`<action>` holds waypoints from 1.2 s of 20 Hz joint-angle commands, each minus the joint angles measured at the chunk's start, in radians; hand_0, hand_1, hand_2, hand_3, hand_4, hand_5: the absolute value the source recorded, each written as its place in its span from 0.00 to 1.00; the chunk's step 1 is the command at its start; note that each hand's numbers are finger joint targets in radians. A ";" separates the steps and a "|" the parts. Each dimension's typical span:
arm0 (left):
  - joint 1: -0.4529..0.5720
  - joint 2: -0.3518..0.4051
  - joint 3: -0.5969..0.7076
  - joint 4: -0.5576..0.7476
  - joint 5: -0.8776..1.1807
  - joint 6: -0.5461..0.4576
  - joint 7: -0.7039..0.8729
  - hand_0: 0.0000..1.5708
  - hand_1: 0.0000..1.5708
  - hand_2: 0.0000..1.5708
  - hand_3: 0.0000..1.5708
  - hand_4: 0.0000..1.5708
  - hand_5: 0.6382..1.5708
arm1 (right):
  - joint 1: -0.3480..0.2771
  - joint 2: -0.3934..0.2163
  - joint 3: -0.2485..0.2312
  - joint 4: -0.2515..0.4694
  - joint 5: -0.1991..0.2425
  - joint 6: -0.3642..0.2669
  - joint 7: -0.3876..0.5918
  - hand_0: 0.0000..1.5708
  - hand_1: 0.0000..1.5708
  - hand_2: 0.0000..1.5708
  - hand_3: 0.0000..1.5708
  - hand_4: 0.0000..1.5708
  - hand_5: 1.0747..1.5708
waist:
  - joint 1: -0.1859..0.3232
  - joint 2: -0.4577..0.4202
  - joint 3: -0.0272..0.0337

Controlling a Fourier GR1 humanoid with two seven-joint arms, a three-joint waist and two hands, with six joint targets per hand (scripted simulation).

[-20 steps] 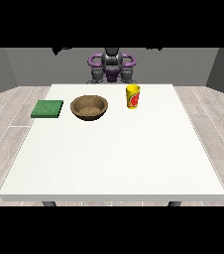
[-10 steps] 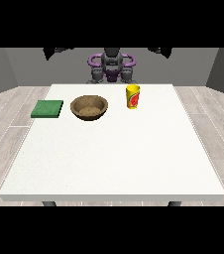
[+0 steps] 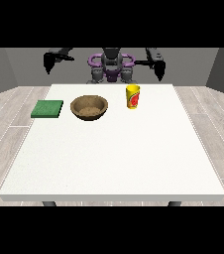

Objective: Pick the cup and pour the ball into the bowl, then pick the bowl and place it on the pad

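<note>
Both hands raised behind the table, holding nothing; finger state cannot be told.
Cup (image 3: 133,96) upright, right of bowl (image 3: 89,107); pad (image 3: 47,108) left of bowl.

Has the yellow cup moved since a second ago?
No. The yellow cup stands upright in the same spot, just to the view's right of the wooden bowl, apart from it.

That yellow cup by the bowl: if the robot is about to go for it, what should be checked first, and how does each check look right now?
1. Yellow cup upright on the table: ok.
2. Ball inside the cup: cannot tell.
3. Wooden bowl upright, beside the cup, apart from it: ok.
4. Green pad bare: ok.
5. Hand at the view's right near the cup: not ok, it hangs back by the robot.
6. Hand at the view's left off the table: ok.
</note>
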 commanded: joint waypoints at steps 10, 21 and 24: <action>-0.163 -0.057 0.025 0.456 -0.074 0.104 -0.391 0.00 0.00 0.00 0.00 0.00 0.94 | -0.059 -0.034 -0.041 0.120 -0.015 0.091 -0.143 0.00 0.00 0.00 0.00 0.00 1.00 | -0.062 0.136 0.0000; -0.298 -0.073 0.064 0.812 -0.074 0.171 -0.607 0.00 0.00 0.00 0.00 0.00 0.95 | -0.113 -0.045 -0.029 0.130 -0.002 0.084 -0.089 0.00 0.00 0.00 0.00 0.00 1.00 | -0.078 0.133 -0.0006; -0.336 -0.061 0.064 0.835 -0.074 0.188 -0.585 0.00 0.00 0.00 0.00 0.00 0.95 | -0.089 -0.020 -0.029 0.208 0.045 0.080 -0.213 0.00 0.00 0.00 0.00 0.00 1.00 | -0.067 0.135 -0.0001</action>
